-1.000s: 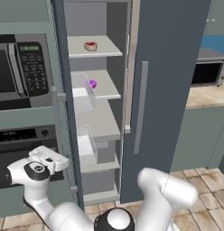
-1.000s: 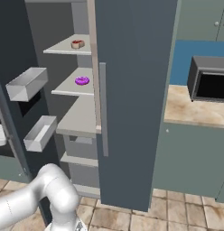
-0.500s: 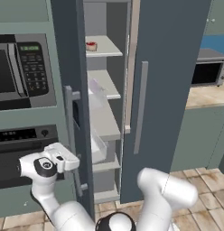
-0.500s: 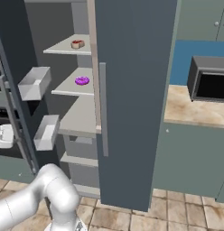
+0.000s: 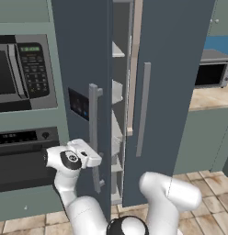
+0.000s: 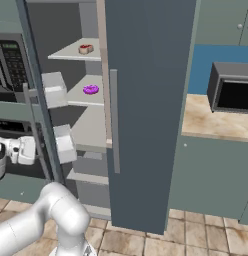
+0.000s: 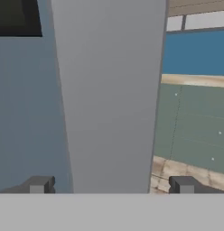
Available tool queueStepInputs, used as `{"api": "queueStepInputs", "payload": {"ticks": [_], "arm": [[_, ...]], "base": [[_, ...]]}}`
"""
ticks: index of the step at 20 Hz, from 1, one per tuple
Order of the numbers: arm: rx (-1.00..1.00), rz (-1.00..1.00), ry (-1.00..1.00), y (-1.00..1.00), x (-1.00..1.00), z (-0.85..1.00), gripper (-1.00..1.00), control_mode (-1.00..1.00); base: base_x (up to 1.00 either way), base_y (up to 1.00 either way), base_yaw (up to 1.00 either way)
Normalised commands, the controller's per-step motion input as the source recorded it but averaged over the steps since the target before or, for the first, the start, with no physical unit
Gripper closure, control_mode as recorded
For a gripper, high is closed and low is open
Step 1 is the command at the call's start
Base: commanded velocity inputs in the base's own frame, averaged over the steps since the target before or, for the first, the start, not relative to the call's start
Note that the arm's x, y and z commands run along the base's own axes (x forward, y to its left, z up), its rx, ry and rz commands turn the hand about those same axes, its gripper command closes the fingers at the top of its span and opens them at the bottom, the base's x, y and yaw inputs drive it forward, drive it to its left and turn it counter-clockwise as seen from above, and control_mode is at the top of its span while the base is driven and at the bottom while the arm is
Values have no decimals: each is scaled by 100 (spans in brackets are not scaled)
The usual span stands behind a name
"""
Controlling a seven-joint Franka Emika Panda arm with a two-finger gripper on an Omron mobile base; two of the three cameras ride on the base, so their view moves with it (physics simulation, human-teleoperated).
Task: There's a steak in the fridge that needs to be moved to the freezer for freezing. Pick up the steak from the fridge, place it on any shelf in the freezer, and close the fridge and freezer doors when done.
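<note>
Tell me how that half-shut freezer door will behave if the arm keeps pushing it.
The freezer door looks like a rigid tall slab, so it should swing on its hinge, not flex. Its clear bins seem empty, so probably little extra weight. The open gripper straddles the bar handle, so a push could slip sideways.

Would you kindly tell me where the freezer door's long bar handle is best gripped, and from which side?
Grip the bar handle on its straight lower stretch, coming from the front of the freezer door. The bar runs vertically and stands off the door on end brackets, so one finger fits on each side. The open gripper straddles it that way.
</note>
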Motion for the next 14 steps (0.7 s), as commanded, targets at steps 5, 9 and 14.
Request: {"api": "queueStepInputs", "payload": {"ticks": [5,9,14], "arm": [[8,0,0,-79,43,0,-100,-100],[2,0,2,-45,74,0,-100,-100],[1,0,6,-37,77,4,-100,-100]], "base": [[0,0,0],[0,0,0],[0,0,0]]}}
